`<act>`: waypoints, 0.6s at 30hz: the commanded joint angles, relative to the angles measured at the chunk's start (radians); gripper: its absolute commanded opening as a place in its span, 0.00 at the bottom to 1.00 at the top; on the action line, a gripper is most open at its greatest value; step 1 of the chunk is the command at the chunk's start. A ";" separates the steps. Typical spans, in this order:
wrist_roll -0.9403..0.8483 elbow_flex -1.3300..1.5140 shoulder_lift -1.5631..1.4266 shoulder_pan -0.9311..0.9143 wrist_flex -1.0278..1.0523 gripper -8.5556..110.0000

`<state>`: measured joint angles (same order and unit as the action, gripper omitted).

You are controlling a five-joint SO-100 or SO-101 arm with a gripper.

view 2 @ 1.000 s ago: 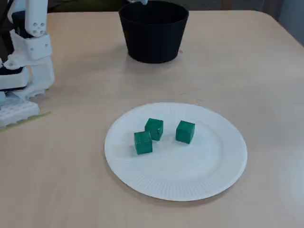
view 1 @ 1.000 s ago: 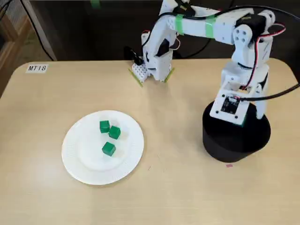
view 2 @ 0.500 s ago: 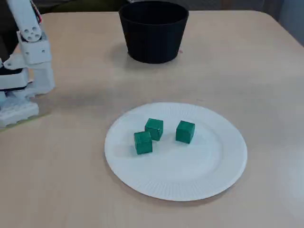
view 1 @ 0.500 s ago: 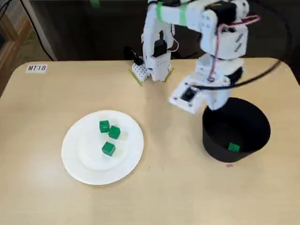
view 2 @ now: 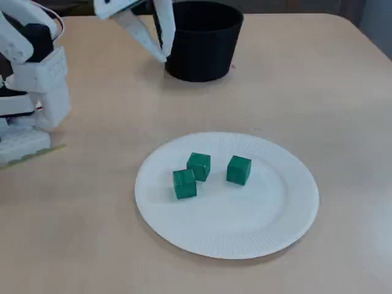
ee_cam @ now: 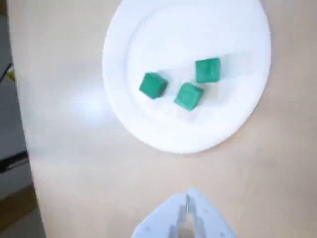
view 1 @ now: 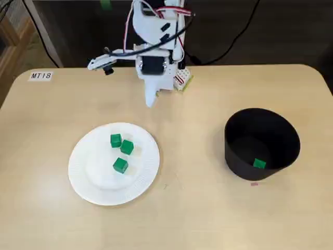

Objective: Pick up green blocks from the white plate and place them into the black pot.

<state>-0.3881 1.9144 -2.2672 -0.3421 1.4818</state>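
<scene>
While the white two-finger gripper [view 1: 150, 102] is hanging empty above the tan wooden table [view 1: 208, 219], its fingers are pressing together at the tips, and the wrist view is showing only a thin slit between them. Seen in the fixed view from above, it is pointing down at about 1 o'clock from the round white paper plate [view 1: 96, 179], clear of the rim. Three small green cube blocks are sitting on that plate: two of them [view 1: 116, 139] [view 1: 127, 147] are lying just beside each other toward 12 o'clock of the plate's middle, and the third [view 1: 120, 165] is resting a little apart at 6 o'clock from the pair. A fourth green block [view 1: 258, 163] is lying on the bottom of the round black pot [view 1: 237, 166], which is standing well apart from the plate at its 3 o'clock. In the low fixed view, the gripper's tips [view 2: 164, 56] are hovering just at 9 o'clock of the pot [view 2: 199, 52]. A white label reading MT18 [view 1: 40, 75] is sticking to the table's far corner at 10 o'clock.
</scene>
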 commanded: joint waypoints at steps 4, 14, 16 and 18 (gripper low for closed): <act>-0.067 0.028 0.110 -0.150 -0.067 0.05; 0.213 0.061 0.225 -0.236 -0.110 0.05; 0.276 0.069 0.238 -0.250 -0.132 0.05; 0.339 0.071 0.264 -0.264 -0.161 0.05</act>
<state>-0.1197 1.9865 -2.0187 -0.5937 1.3530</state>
